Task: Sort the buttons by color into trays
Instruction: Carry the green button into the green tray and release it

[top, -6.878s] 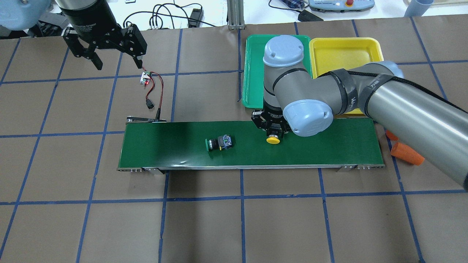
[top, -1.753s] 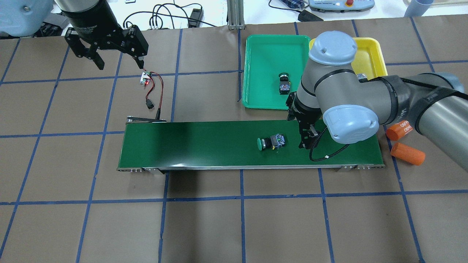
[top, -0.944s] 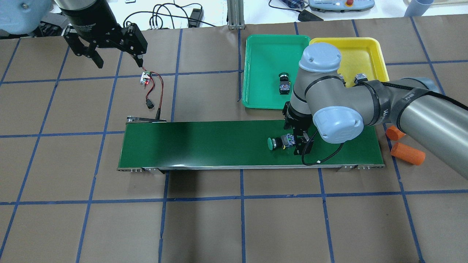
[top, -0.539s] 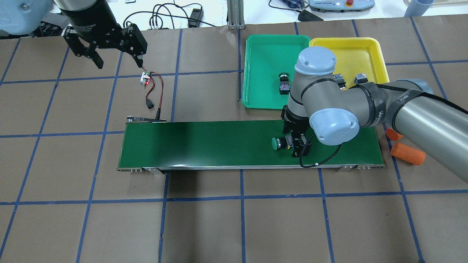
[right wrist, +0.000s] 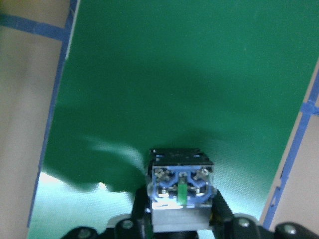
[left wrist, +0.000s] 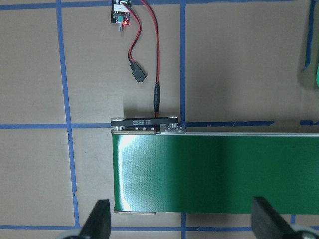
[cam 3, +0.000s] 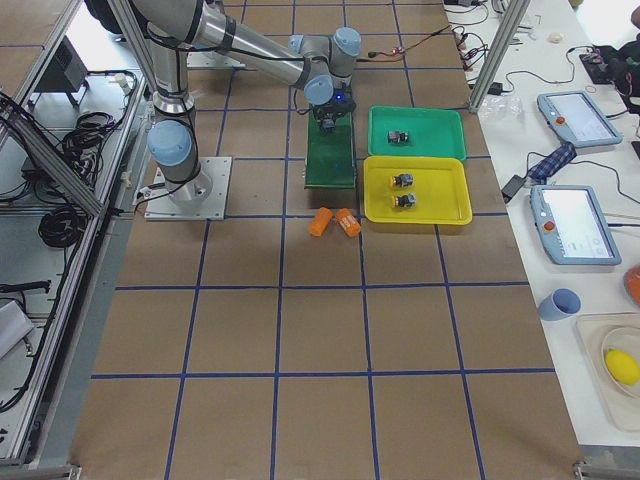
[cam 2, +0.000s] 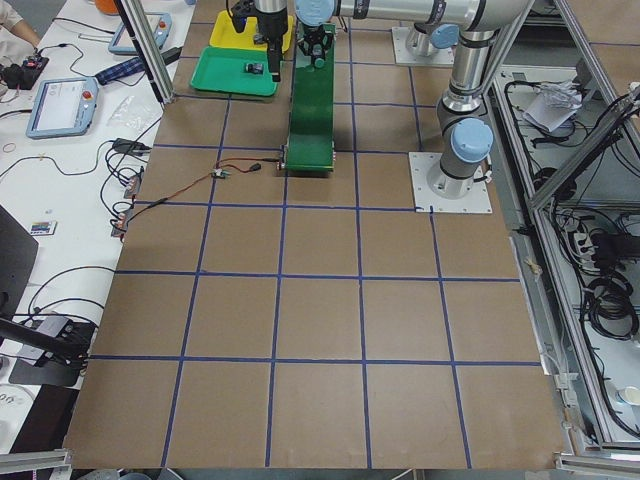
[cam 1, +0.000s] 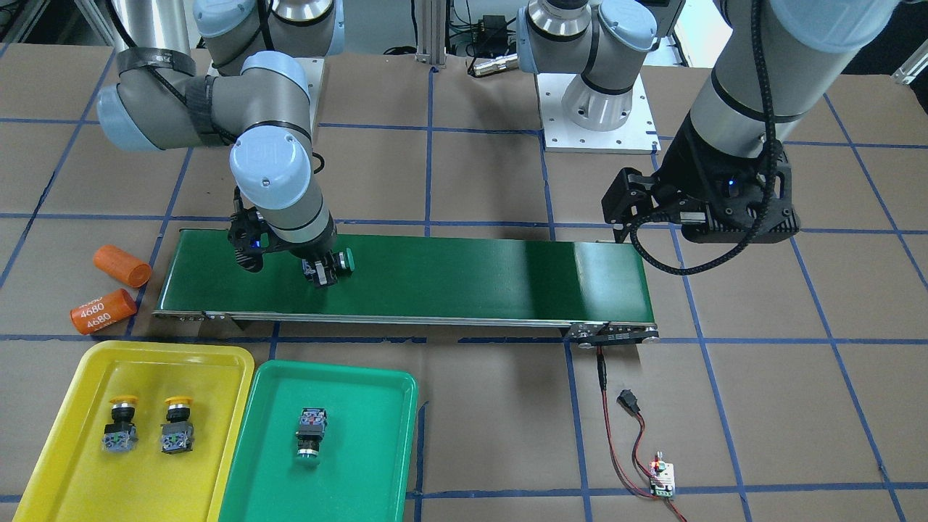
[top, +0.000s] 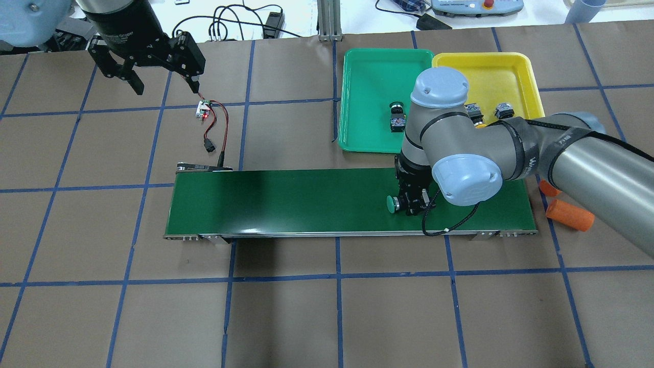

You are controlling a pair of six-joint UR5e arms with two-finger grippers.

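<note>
My right gripper point(top: 411, 202) is down on the belt point(top: 306, 199), near its right end. As far as the wrist view shows, the jaws press both sides of the contact block, so I judge it clamped on the green button point(top: 392, 204). The cap points toward the belt's middle. I cannot tell whether the button has left the belt. My left gripper point(top: 166, 89) hangs wide apart and empty near the belt's other end.

This looks like the last pick. The yellow buttons point(cam 1: 119, 428) lie in the yellow tray point(cam 1: 210, 377) and the other green button point(cam 1: 309, 433) in the green tray point(cam 1: 362, 435). Both trays sit just past the belt's edge farthest from my base. Next I'd lift straight up, cross that edge to the green tray, and release clear of the other green button.
</note>
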